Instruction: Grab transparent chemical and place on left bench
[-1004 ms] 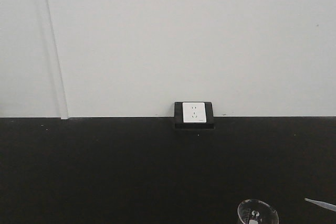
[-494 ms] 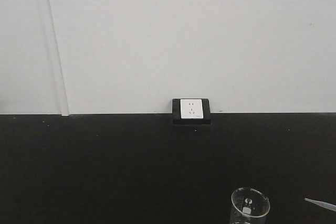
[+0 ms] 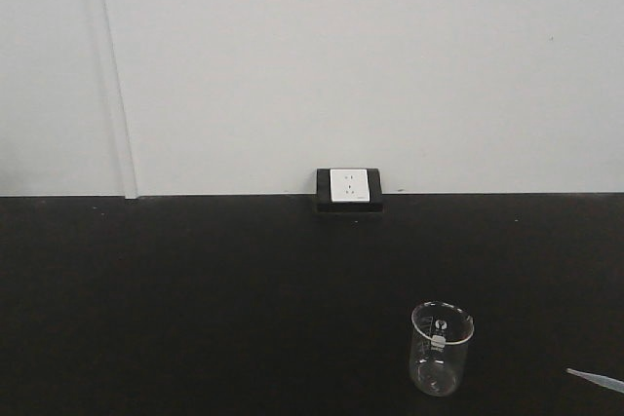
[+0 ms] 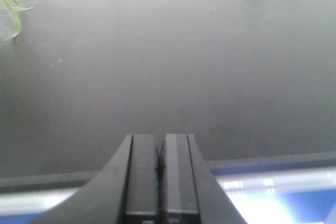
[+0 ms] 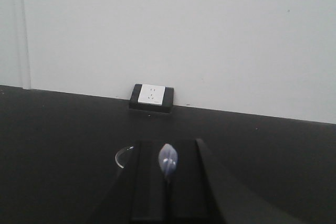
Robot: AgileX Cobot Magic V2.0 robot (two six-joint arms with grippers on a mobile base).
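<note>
Beaker stands upright on the table at 5 o'clock in the front view, well apart from the wall socket at 12. From my right tool, its rim shows just beside the tip, at 9 o'clock. Right tool is pressed together on a translucent sliver I cannot identify. Left tool is pressed together, holding nothing, short of the table's front edge. I judge it parked because the beaker sits rightward. Beaker not yet grasped.

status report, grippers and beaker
left gripper shut, empty. right gripper shut on clear dropper. beaker upright on black bench, untouched. nothing blocking it.
</note>
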